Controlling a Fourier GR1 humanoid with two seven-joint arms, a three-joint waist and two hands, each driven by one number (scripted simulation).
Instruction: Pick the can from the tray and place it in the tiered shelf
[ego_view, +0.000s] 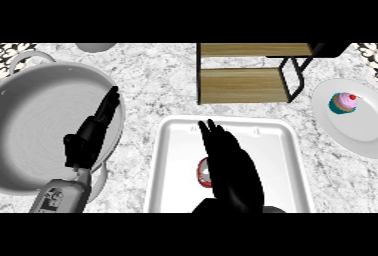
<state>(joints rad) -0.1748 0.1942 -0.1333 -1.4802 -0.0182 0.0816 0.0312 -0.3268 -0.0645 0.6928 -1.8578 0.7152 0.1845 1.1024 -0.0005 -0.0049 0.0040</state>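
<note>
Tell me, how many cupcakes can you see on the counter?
1. The cupcake sits on the white plate at the right edge, beside the wooden shelf. Nothing else like it shows, though the right hand hides part of the tray.

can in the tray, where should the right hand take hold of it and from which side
Grip the can around its side wall, coming from above and the right. Only a red and white sliver shows beside the right hand, which hovers over it with straight fingers. The can sits mid-tray, clear of the rim, so there looks to be room to curl round it. Whether it stands or lies is hidden.
</note>
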